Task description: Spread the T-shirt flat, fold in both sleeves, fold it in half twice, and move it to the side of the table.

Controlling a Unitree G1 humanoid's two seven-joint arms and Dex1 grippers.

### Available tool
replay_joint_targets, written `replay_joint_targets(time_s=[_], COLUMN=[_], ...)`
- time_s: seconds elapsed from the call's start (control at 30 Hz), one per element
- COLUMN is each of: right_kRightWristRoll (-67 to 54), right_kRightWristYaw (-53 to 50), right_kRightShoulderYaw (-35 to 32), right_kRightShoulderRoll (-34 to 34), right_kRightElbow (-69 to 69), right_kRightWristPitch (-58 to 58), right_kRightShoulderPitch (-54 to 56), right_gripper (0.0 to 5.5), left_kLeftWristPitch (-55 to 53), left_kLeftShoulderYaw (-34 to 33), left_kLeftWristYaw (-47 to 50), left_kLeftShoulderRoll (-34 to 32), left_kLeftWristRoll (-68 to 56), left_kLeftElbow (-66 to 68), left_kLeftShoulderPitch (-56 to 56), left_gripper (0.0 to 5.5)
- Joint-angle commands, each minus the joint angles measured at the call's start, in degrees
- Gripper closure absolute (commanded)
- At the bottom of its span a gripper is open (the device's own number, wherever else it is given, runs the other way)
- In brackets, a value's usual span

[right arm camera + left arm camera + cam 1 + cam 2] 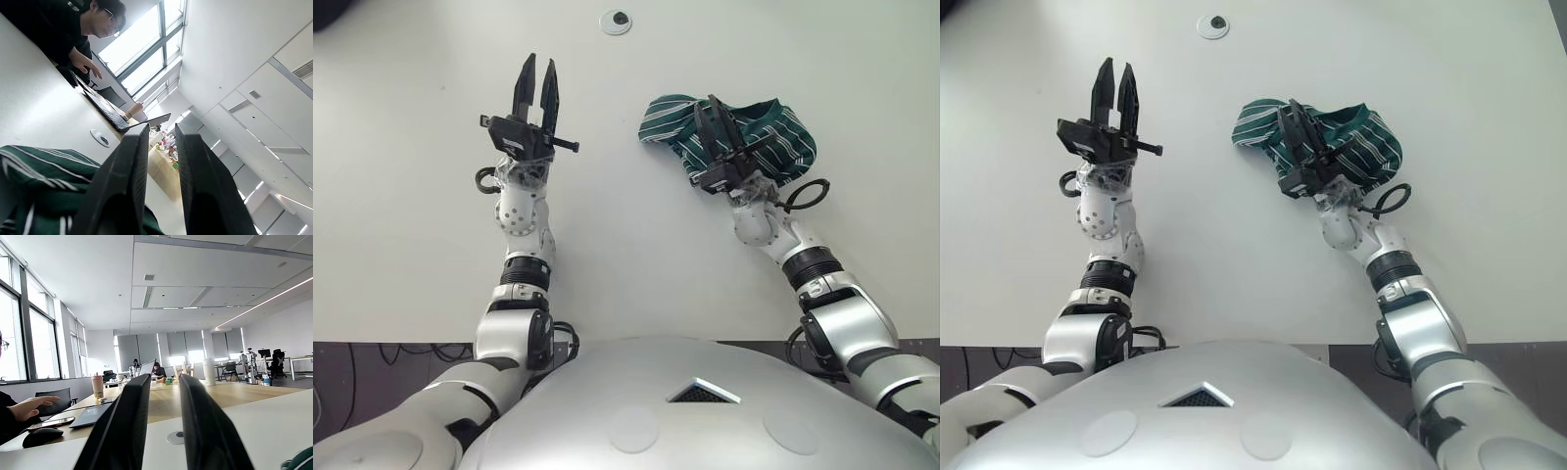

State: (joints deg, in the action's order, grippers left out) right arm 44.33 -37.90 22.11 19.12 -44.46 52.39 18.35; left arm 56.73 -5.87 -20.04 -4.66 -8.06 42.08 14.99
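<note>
A green T-shirt (pixel 759 132) with white stripes lies crumpled in a heap on the white table (pixel 411 245), right of centre. My right gripper (pixel 711 102) hangs just above the heap's near left part, fingers pointing away from me. Its fingers are slightly apart and hold nothing, as the right wrist view shows, with the striped cloth (pixel 44 171) below the right gripper (pixel 161 128). My left gripper (pixel 540 64) is raised over bare table to the left of the shirt, open and empty. An edge of the shirt (pixel 301 462) appears beside the left gripper (pixel 164 379).
A round white cable grommet (pixel 616 22) is set in the table at the far middle. The table's near edge (pixel 391 341) runs just in front of my body. Bare tabletop lies left of, in front of and right of the shirt.
</note>
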Motion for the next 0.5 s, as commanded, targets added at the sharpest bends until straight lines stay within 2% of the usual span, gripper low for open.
replay_joint_targets(time_s=[0.03, 0.13, 0.23, 0.33, 0.5], right_kRightWristRoll=[-0.36, -0.66, -7.94, -12.62, -14.43], right_kRightWristYaw=[-0.31, -0.24, 4.65, 8.39, 11.72], right_kRightShoulderYaw=[-0.47, -0.55, -2.08, -3.34, -4.56], right_kRightShoulderRoll=[1.59, 1.42, 0.32, 0.16, -0.34], right_kRightElbow=[0.11, -0.14, -2.24, -2.20, -1.87], right_kRightWristPitch=[0.12, 0.46, 4.18, 6.24, 6.74], right_kRightShoulderPitch=[-0.25, -0.10, -0.46, -1.11, -1.28], right_gripper=[4.56, 4.56, 4.56, 4.51, 3.78], left_kLeftWristPitch=[-2.16, -2.85, -2.92, -2.90, -3.08], left_kLeftShoulderYaw=[-0.51, -0.64, -0.61, -0.56, -0.85], left_kLeftWristYaw=[-0.76, -2.27, -3.07, -4.11, -5.42], left_kLeftShoulderRoll=[0.46, 0.59, 0.67, 0.88, 0.93], left_kLeftWristRoll=[-2.68, -4.56, -5.09, -5.70, -6.43], left_kLeftElbow=[1.23, 1.31, 1.37, 1.27, 1.64], left_kLeftShoulderPitch=[0.22, 0.54, 0.66, 0.62, 0.95], left_gripper=[4.50, 4.50, 4.50, 4.12, 3.47])
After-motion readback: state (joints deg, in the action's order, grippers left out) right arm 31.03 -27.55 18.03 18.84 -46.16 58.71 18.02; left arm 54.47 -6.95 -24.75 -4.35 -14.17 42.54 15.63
